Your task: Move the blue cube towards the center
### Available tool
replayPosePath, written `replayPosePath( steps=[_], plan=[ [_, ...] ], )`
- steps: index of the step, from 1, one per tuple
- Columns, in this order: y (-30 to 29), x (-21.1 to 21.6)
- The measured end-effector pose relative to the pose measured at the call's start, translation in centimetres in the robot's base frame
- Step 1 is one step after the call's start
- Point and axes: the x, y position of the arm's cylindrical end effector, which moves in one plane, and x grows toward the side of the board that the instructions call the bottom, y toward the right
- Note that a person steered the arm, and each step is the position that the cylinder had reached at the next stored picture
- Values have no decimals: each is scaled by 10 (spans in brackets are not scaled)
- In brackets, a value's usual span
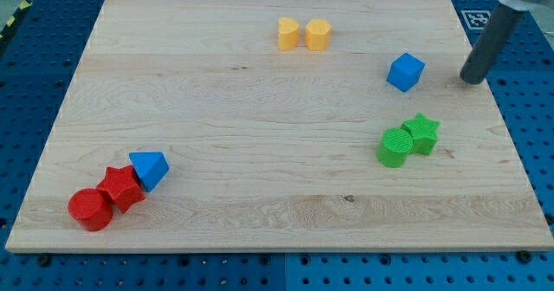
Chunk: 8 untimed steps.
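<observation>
The blue cube [405, 71] sits on the wooden board [260, 126] toward the view's upper right. My tip [472, 80] is down on the board to the right of the blue cube, a clear gap apart from it. The dark rod rises from the tip toward the view's top right corner.
Two yellow blocks [304, 34] sit side by side near the top middle. A green cylinder [395, 147] and a green star [421, 133] touch at the right. At the lower left, a red cylinder [90, 209], a red block [120, 187] and a blue wedge-like block [150, 169] cluster together.
</observation>
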Motion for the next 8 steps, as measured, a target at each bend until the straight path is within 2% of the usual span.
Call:
replayPosePath(
  steps=[3, 5, 8],
  plan=[
    [-90, -12],
    [-103, 21],
    [-107, 42]
  ],
)
